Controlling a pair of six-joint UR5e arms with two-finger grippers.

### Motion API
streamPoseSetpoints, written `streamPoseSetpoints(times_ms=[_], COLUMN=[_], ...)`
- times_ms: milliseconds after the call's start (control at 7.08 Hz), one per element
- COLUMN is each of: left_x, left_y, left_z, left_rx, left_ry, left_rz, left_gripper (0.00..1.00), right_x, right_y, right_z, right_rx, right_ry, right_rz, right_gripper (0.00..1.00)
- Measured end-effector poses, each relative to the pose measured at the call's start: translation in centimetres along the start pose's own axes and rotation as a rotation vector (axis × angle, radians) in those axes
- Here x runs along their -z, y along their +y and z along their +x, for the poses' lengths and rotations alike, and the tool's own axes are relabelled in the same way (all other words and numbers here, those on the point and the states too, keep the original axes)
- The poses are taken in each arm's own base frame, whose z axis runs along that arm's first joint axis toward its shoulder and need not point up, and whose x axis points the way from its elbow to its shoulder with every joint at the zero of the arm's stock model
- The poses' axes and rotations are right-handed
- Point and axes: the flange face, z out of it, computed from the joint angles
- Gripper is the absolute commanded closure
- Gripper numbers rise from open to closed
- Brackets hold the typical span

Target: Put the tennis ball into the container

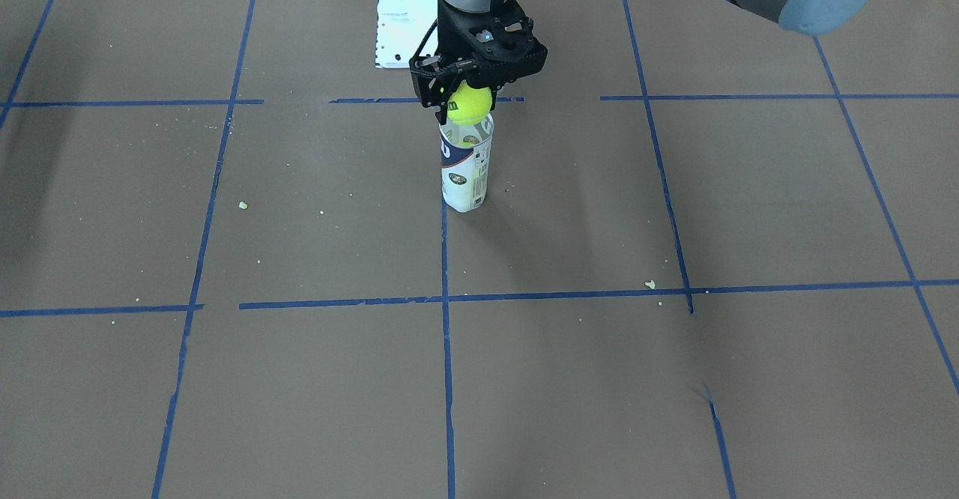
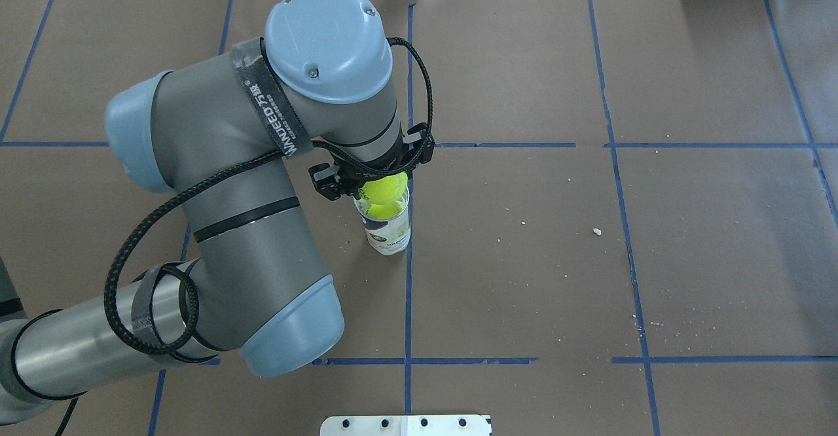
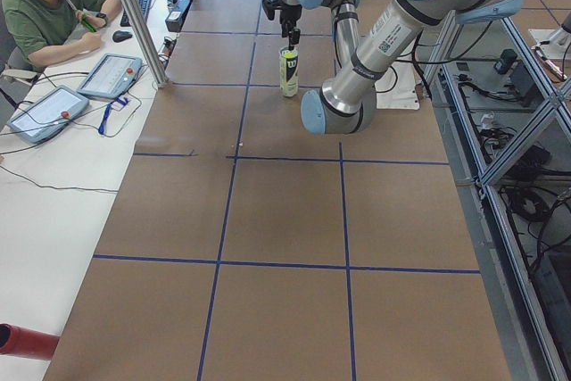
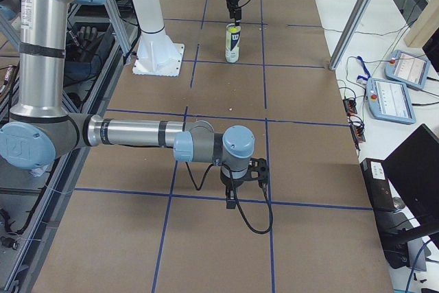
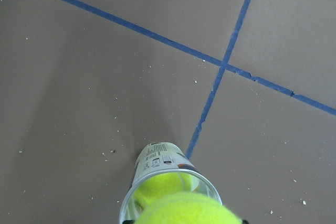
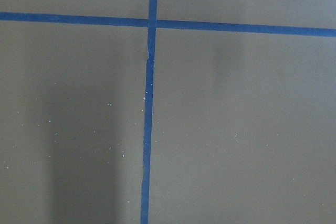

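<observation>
My left gripper [image 1: 466, 115] is opening to release the yellow-green tennis ball [image 1: 470, 103] right at the open mouth of the container [image 1: 466, 169], a whitish can with a dark blue band that stands upright on a blue tape line. The overhead view shows the ball [image 2: 385, 188] just above the can [image 2: 389, 230]. In the left wrist view a second yellow ball [image 5: 164, 186] lies inside the can [image 5: 157, 158], below the first ball [image 5: 184, 211]. My right gripper [image 4: 243, 182] hangs far from the can over bare table; I cannot tell whether it is open or shut.
The white pedestal [image 1: 397, 19] stands just behind the can. My left arm's elbow [image 2: 321, 36] looms over the table's left half. Small crumbs [image 1: 649, 284] dot the brown paper. An operator [image 3: 53, 6] sits at a side desk with tablets.
</observation>
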Motion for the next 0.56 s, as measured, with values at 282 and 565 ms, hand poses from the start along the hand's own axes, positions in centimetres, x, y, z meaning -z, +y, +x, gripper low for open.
streamPoseSetpoints(times_ms=[282, 565], left_x=[0.2, 0.9], left_y=[0.0, -0.8], left_z=[-0.2, -4.7], left_rx=[-0.002, -0.07], left_ry=[0.005, 0.018], left_rz=[0.001, 0.013], left_gripper=[0.01, 0.0], right_x=[0.0, 0.0], right_y=[0.0, 0.0], right_z=[0.0, 0.0], right_rx=[0.0, 0.001], right_ry=[0.0, 0.0], right_rz=[0.0, 0.001], right_gripper=[0.0, 0.0])
